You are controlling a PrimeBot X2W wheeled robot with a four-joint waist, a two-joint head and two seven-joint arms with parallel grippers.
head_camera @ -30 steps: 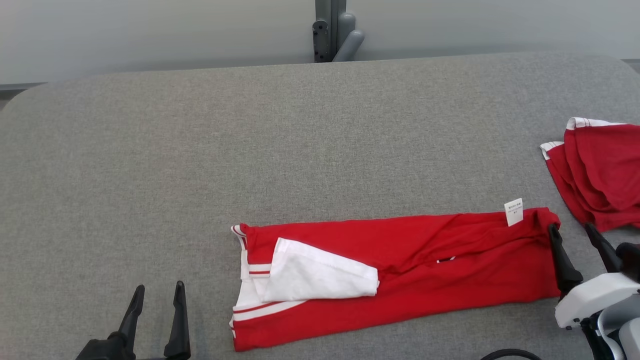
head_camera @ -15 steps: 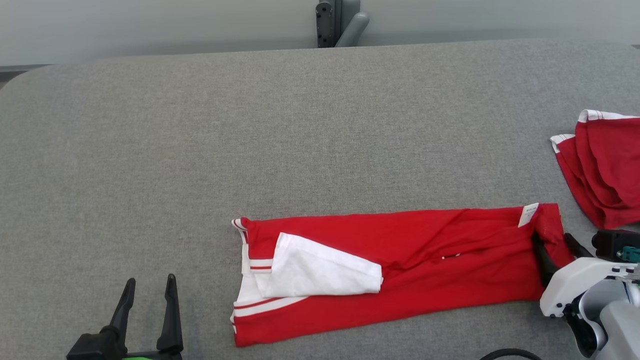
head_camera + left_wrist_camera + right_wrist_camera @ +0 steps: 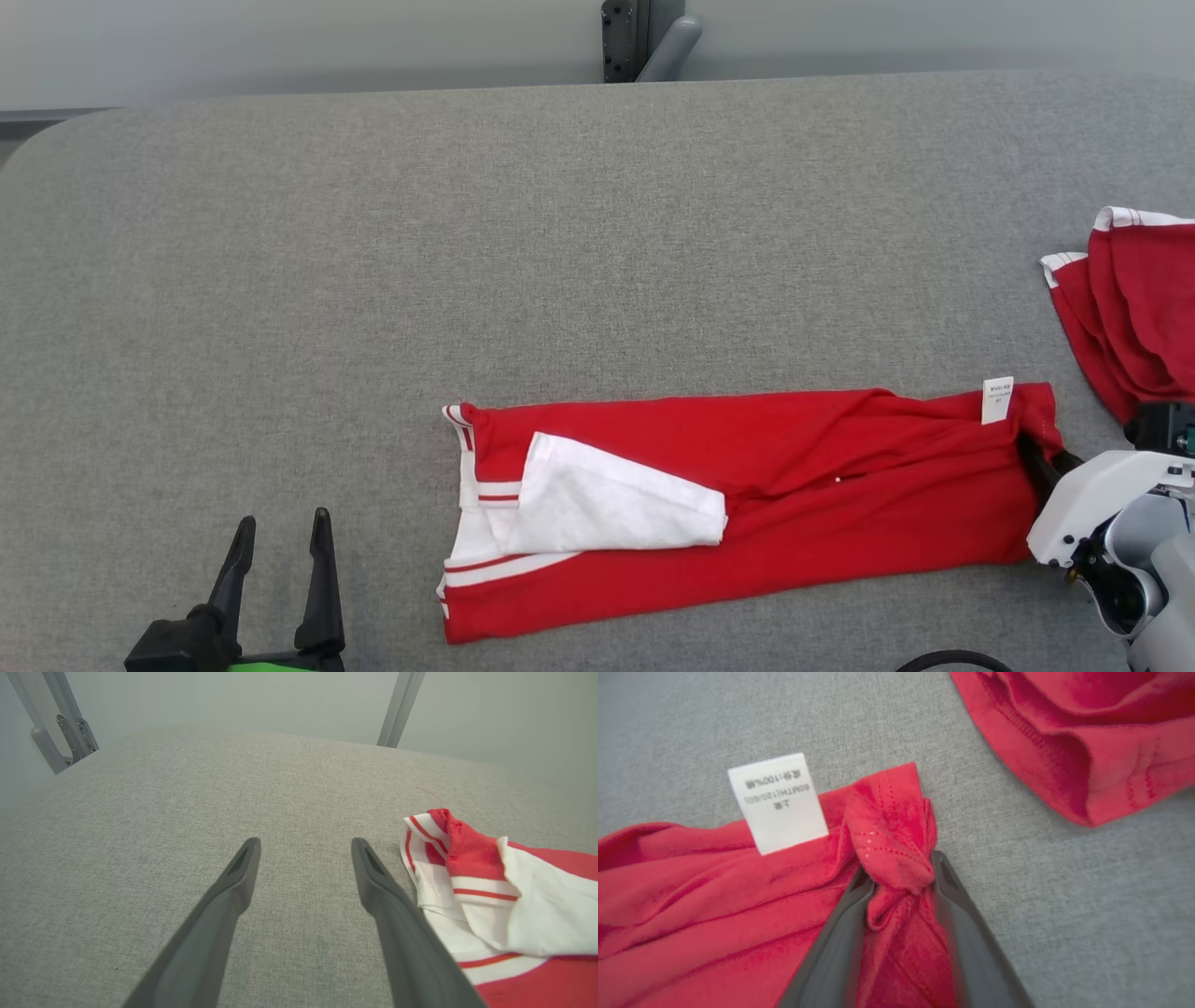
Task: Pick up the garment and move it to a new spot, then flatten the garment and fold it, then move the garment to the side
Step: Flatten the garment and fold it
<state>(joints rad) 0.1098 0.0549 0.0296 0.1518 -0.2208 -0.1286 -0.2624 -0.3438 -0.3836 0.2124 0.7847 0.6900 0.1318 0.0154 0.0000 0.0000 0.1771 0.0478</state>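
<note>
The garment [image 3: 794, 485] is a red shirt with white trim, folded into a long strip across the near part of the grey table [image 3: 560, 233]. A white sleeve lies on its left half, and a white label [image 3: 997, 399] sticks up at its right end. My right gripper [image 3: 1047, 455] is at that right end. In the right wrist view the right gripper [image 3: 901, 870] pinches a bunched red corner of the garment [image 3: 714, 882] beside the label [image 3: 777, 802]. My left gripper [image 3: 283, 523] rests open at the lower left. In its own view the left gripper [image 3: 306, 847] holds nothing, with the garment's collar end [image 3: 490, 891] to its right.
A second red garment [image 3: 1139, 308] with white trim lies crumpled at the table's right edge, close to my right arm; the right wrist view shows this second garment [image 3: 1087, 742] at the upper right. A grey metal post [image 3: 644, 37] stands behind the table's far edge.
My right gripper moved down onto the garment's right end and closed on the corner, bunching the fabric. The head camera shifted slightly. My left gripper stayed put and open.
</note>
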